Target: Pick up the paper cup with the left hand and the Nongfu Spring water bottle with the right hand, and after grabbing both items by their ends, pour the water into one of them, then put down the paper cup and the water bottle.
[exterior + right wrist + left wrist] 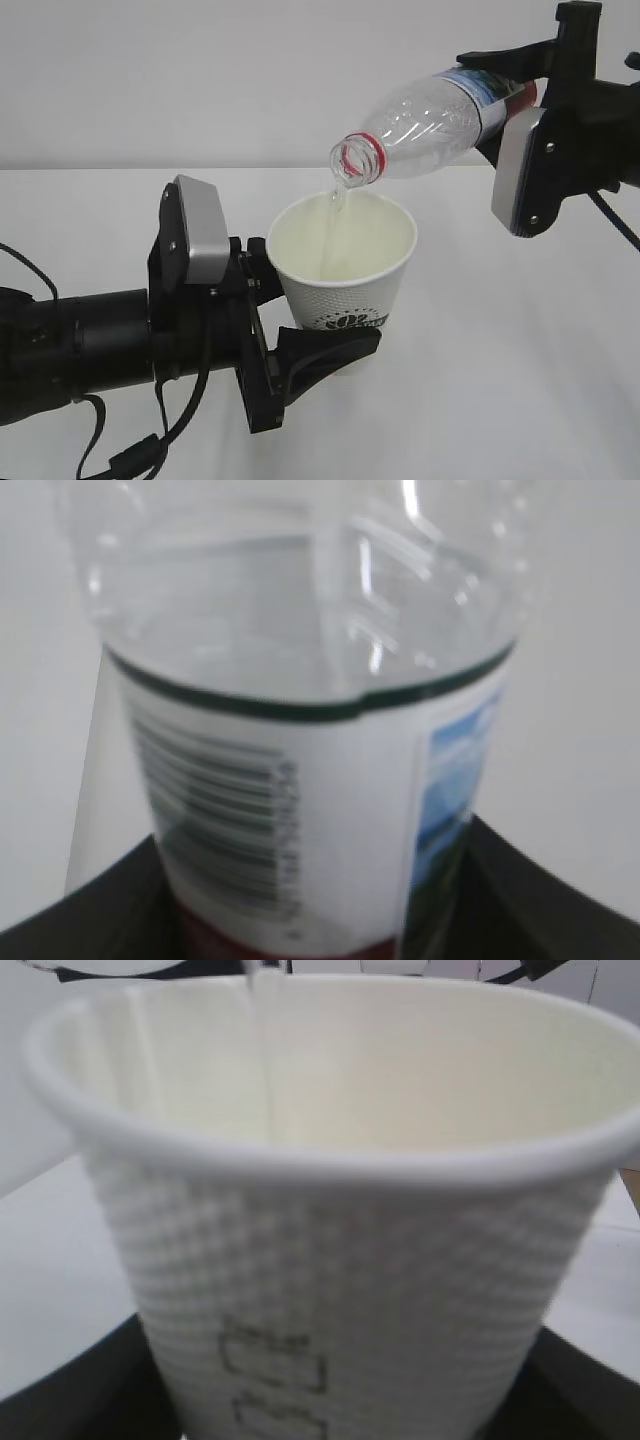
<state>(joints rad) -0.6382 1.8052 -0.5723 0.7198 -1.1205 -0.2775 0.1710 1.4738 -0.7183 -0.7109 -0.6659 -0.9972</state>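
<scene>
The white paper cup [345, 262] with a dark green logo is held upright above the table, my left gripper [300, 322] shut on its lower body. In the left wrist view the cup [350, 1260] fills the frame, with black fingers [85, 1395] at both lower corners. My right gripper [505, 100] is shut on the labelled end of the clear Nongfu Spring water bottle [430, 122]. The bottle is tilted, red-ringed mouth down over the cup's rim. A thin stream of water [338, 205] runs into the cup, also seen as water [267, 1060] from the left wrist. The bottle [300, 780] shows its barcode.
A white table [520, 350] lies below both arms, with a plain white wall behind. Black cables [120, 455] hang from the left arm at the lower left.
</scene>
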